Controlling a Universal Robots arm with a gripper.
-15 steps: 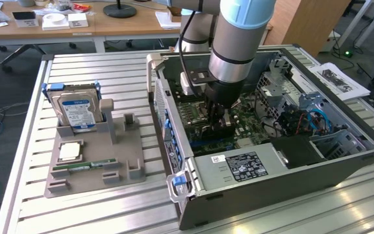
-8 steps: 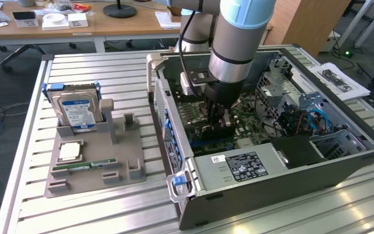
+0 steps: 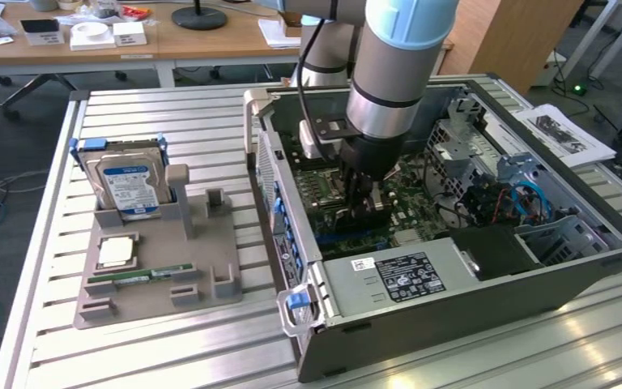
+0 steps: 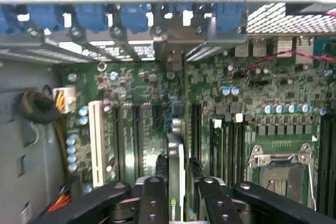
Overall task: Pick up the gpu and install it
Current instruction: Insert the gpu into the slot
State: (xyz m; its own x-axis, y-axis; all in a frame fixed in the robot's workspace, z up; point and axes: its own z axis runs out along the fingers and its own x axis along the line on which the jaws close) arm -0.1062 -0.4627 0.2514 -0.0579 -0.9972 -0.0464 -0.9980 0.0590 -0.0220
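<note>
The gpu [image 4: 177, 182] stands on edge between the jaws, seen end-on from the wrist view as a thin, flat card with a dark face, a pale silvery upper edge and a small green mark low down. The jaws are closed partway onto it, one black finger [image 4: 153, 198] pressing each side, so the card is held upright. Directly beneath the jaws lies the green motherboard [image 4: 142, 129] with its long black slots, and a white slot [image 4: 96, 142] sits off to one side. In the exterior view the gripper [image 3: 361, 212] reaches down inside the open computer case [image 3: 462, 300], which rests on the slatted metal surface [image 3: 159, 348].
</note>
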